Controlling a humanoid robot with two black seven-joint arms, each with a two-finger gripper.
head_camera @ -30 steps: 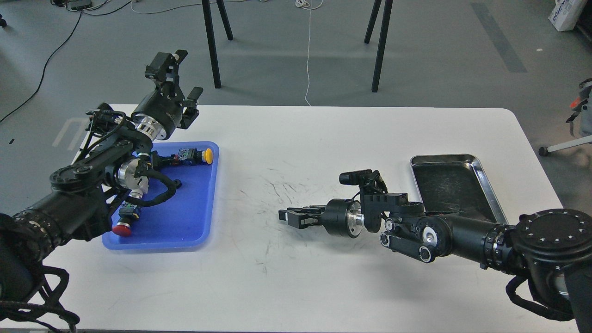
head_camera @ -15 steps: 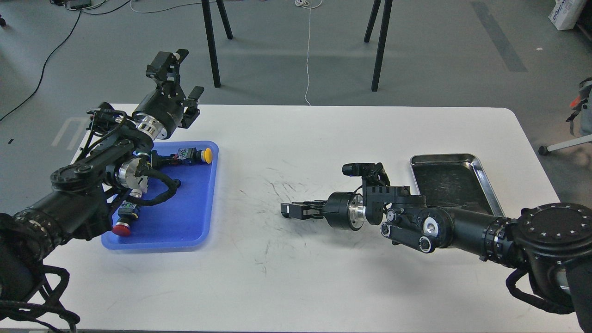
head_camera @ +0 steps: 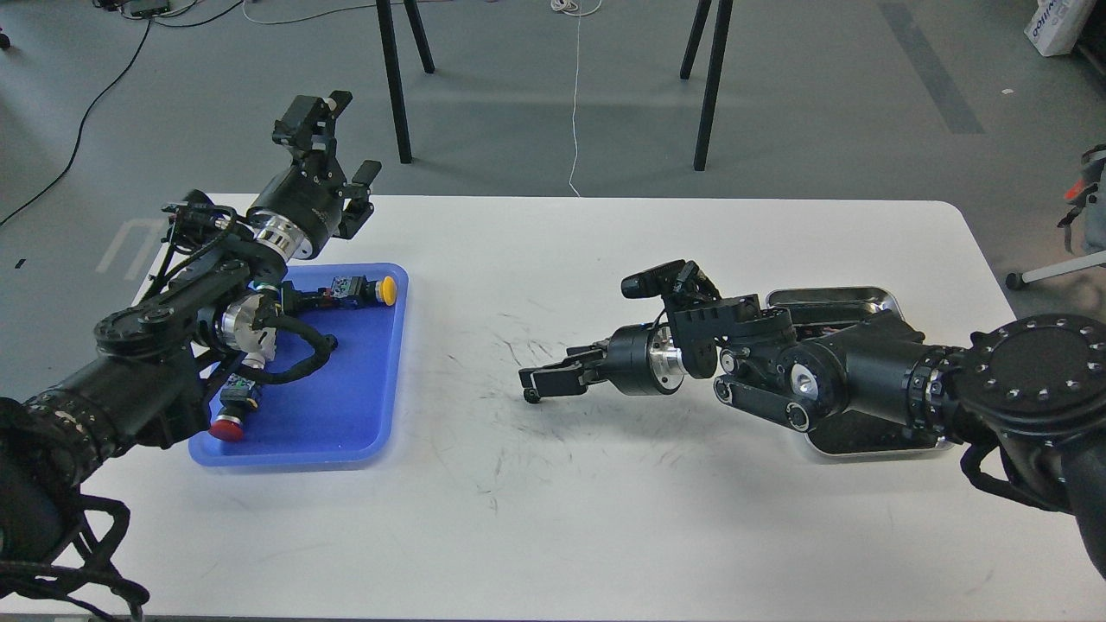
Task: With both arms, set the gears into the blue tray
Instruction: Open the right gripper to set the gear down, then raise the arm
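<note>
The blue tray [head_camera: 346,415] lies at the table's left, partly under my left arm. Beyond the tray's far edge, my left gripper [head_camera: 340,142] is raised and open, holding nothing. My right gripper [head_camera: 537,382] reaches left over the middle of the table, tilted down, well to the right of the blue tray. Its fingers look shut on a tiny black round gear [head_camera: 530,396] that shows at the tips, just above the tabletop. Another small black gear can be made out in the blue tray, beside my left arm's cables.
In the blue tray lie a yellow-capped push-button part [head_camera: 389,290] and a red-capped one [head_camera: 226,428]. A steel tray [head_camera: 829,296] at the right is mostly covered by my right arm. Black stand legs [head_camera: 396,86] rise behind the table.
My right arm has lifted and rolled, and now covers the steel tray; its gripper tilted down with a small gear at its tips. The left arm has stayed still.
</note>
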